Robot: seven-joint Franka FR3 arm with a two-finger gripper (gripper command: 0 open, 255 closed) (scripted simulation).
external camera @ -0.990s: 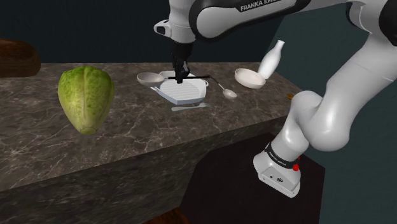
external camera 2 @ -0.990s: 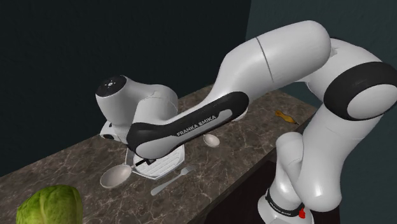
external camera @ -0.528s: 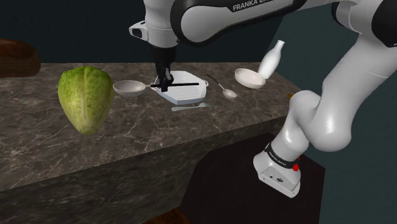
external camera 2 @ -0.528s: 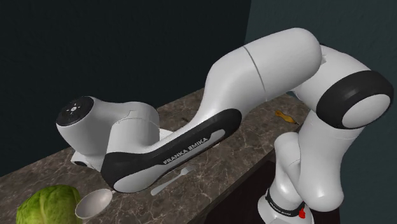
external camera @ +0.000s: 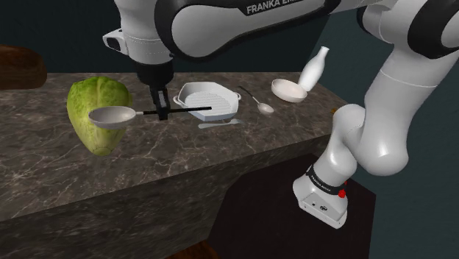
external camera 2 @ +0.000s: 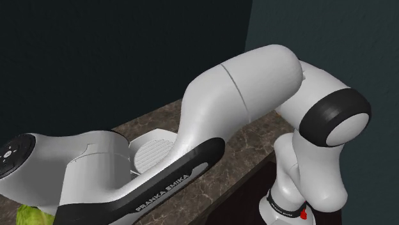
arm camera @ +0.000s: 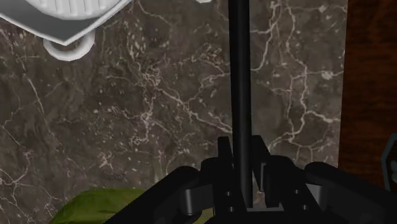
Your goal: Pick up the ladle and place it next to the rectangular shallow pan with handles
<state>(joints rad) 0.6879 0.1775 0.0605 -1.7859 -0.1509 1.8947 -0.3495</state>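
My black gripper [external camera: 160,111] is shut on the thin black handle of the ladle [external camera: 112,116] and holds it level above the dark marble counter. The ladle's pale bowl hangs in front of a green cabbage [external camera: 99,110]; the handle's free end reaches over the near edge of the white ribbed rectangular pan [external camera: 207,101]. In the wrist view the gripper [arm camera: 240,156] clasps the ladle handle [arm camera: 240,76], which runs straight ahead, and a corner of the pan [arm camera: 70,19] lies off to one side. The pan [external camera 2: 153,150] also peeks out behind the arm.
A spoon [external camera: 261,104] and a flat utensil [external camera: 219,124] lie by the pan. A shallow bowl [external camera: 288,90] and a tilted white bottle [external camera: 314,68] stand near the counter's right end. A dark wooden object [external camera: 18,66] sits far left. Cabbage [arm camera: 102,207] shows under the gripper.
The arm has swung to the shoulder view's left, carrying the ladle from over the pan to in front of the cabbage. The grip has stayed shut.
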